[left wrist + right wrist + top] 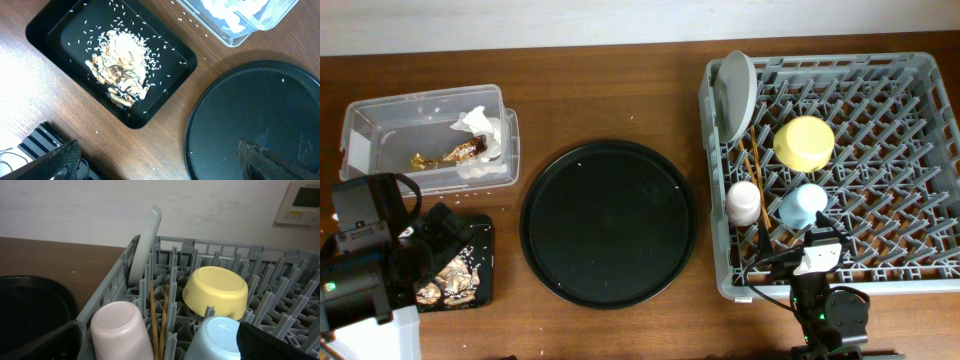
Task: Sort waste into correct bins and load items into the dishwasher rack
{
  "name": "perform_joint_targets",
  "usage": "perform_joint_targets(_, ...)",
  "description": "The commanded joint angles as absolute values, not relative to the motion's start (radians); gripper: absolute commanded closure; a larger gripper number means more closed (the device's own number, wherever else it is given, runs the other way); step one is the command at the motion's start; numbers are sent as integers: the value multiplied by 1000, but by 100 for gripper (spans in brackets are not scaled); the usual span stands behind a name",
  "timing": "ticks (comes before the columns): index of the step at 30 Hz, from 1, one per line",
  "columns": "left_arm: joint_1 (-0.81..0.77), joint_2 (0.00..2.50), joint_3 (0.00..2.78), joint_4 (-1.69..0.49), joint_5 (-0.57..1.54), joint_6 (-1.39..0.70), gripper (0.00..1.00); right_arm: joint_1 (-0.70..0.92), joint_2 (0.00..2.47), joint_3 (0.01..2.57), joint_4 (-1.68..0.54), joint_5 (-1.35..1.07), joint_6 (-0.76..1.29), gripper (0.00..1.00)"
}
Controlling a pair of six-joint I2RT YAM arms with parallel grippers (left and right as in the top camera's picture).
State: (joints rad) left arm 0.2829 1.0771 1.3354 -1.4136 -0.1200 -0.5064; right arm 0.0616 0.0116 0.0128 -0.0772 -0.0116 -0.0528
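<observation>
We log both jaws wide, empty; left gripper (159, 162) beside the shallow black tray (70, 35); right gripper (160, 347) at the dishwasher rack (107, 295). Lettering on the wall panel (302, 200) seems too small to read.

Shallow black tray (484, 236) half hidden under left arm (365, 250); clear box (234, 39) cut by top edge.

Large round black tray (608, 222) on brown wooden table (620, 90) (wall panel (304, 200) behind).

Table (620, 95) wood-grain, smooth; box (390, 135) clear glossy plastic; round tray (610, 225) matt black; rack (900, 210) grey matt plastic; chopsticks (164, 312) wood.
</observation>
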Motion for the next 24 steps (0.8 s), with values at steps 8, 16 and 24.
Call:
perform_joint_targets(8, 59, 879, 1050, -1097, -145, -296, 1, 58, 4, 6, -81, 4, -52, 1)
perform_joint_targets(16, -36, 453, 120, -118, 23, -214, 1, 58, 4, 6, -82, 4, -52, 1)
perform_joint_targets(24, -36, 112, 8, -81, 20, -207, 1, 58, 4, 6, -81, 4, -52, 1)
